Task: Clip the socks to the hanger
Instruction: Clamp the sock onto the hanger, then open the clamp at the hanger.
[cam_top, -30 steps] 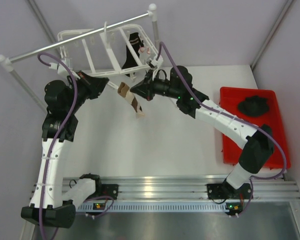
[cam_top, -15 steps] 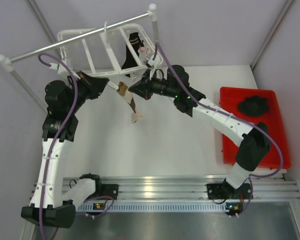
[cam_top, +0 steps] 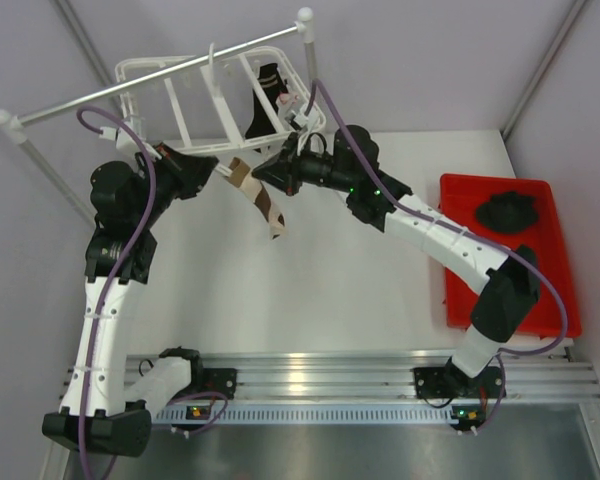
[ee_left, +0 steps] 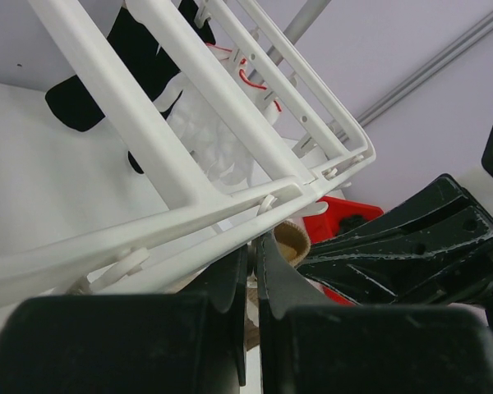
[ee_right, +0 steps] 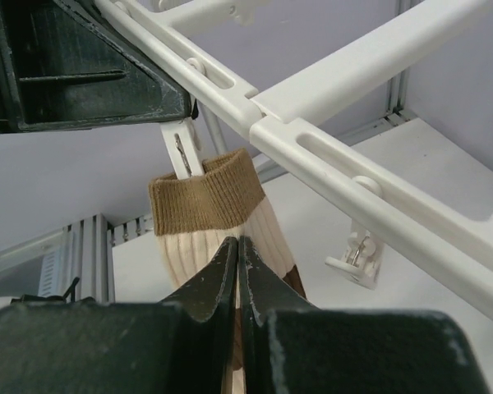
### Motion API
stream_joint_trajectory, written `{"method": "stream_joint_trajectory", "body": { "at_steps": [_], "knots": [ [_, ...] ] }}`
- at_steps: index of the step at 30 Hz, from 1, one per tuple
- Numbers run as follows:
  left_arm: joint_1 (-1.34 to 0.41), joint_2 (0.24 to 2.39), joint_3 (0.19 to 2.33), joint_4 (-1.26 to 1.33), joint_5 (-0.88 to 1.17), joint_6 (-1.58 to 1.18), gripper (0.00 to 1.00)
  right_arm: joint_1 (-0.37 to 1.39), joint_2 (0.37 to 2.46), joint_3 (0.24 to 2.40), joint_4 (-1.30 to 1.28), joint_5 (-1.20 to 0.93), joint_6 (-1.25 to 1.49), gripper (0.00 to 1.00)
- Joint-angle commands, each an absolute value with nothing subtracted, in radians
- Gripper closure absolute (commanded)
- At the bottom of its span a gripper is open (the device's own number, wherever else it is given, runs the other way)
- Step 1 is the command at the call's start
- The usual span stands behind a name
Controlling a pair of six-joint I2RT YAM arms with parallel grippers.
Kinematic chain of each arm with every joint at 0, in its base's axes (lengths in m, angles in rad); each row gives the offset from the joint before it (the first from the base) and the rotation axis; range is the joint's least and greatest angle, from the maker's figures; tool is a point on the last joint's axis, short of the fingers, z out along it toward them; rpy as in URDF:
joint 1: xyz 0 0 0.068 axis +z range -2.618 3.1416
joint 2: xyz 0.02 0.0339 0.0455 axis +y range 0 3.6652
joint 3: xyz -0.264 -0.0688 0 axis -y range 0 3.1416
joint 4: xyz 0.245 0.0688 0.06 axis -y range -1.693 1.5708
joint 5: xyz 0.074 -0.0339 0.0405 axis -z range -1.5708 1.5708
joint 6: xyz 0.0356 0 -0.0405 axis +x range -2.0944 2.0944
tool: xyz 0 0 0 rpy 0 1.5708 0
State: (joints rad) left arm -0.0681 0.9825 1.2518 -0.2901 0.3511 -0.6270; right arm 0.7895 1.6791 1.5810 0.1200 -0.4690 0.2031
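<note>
The white hanger point(cam_top: 185, 110) hangs from the rail at the back left, with the black sock point(cam_top: 264, 98) clipped to it. The cream and brown sock point(cam_top: 264, 203) dangles between my two grippers below the hanger's front bar. My left gripper point(cam_top: 220, 168) is shut on a small white clip point(ee_left: 268, 205) under that bar point(ee_left: 189, 222). My right gripper point(cam_top: 263, 172) is shut on the cream sock point(ee_right: 209, 197) just below its brown cuff. In the right wrist view the clip point(ee_right: 181, 152) touches the cuff's top edge. My left gripper point(ee_right: 82, 66) is beside it.
A grey metal rail point(cam_top: 130, 88) with white ball ends carries the hanger. A red tray point(cam_top: 555, 260) at the right holds a dark bundle point(cam_top: 507, 210). Another white clip point(ee_right: 355, 258) dangles from the bar to the right of the sock.
My right gripper has moved a little up and left toward the left gripper with the sock. The sock's free end bunched up, then dropped straight again.
</note>
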Motion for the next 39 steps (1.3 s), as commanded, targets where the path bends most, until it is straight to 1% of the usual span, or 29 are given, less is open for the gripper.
{"method": "stream_joint_trajectory", "body": {
  "at_steps": [1, 7, 10, 11, 12, 13, 16, 17, 26, 31, 34, 39],
  "knots": [
    [-0.075, 0.969, 1.239, -0.276, 0.393, -0.624, 1.0, 0.813, 1.675, 1.651, 0.161, -0.482, 0.212, 1.0],
    [-0.075, 0.969, 1.241, -0.275, 0.399, -0.637, 0.99, 0.821, 1.683, 1.667, 0.161, -0.486, 0.207, 1.0],
    [-0.075, 0.962, 1.243, -0.275, 0.402, -0.647, 0.83, 0.821, 1.678, 1.674, 0.156, -0.483, 0.195, 1.0],
    [-0.075, 0.954, 1.241, -0.273, 0.399, -0.649, 0.7, 0.819, 1.675, 1.672, 0.153, -0.482, 0.192, 1.0],
    [-0.075, 0.95, 1.239, -0.272, 0.396, -0.652, 0.65, 0.818, 1.675, 1.674, 0.15, -0.482, 0.189, 1.0],
    [-0.075, 0.937, 1.238, -0.265, 0.382, -0.655, 0.57, 0.815, 1.668, 1.669, 0.14, -0.48, 0.18, 1.0],
    [-0.075, 0.919, 1.247, -0.265, 0.367, -0.65, 0.53, 0.807, 1.655, 1.655, 0.137, -0.477, 0.176, 1.0],
    [-0.075, 0.913, 1.253, -0.268, 0.365, -0.65, 0.5, 0.805, 1.654, 1.652, 0.135, -0.476, 0.173, 1.0],
    [-0.075, 0.819, 1.301, -0.29, 0.359, -0.597, 0.46, 0.781, 1.637, 1.651, 0.124, -0.466, 0.16, 1.0],
    [-0.075, 0.822, 1.386, -0.441, 0.258, -0.491, 0.47, 0.762, 1.631, 1.652, 0.117, -0.468, 0.155, 1.0],
    [-0.075, 0.825, 1.425, -0.501, 0.239, -0.402, 0.48, 0.753, 1.625, 1.651, 0.112, -0.466, 0.147, 1.0],
    [-0.075, 0.833, 1.434, -0.538, 0.204, -0.321, 0.51, 0.738, 1.621, 1.655, 0.104, -0.465, 0.137, 1.0]
  ]
}}
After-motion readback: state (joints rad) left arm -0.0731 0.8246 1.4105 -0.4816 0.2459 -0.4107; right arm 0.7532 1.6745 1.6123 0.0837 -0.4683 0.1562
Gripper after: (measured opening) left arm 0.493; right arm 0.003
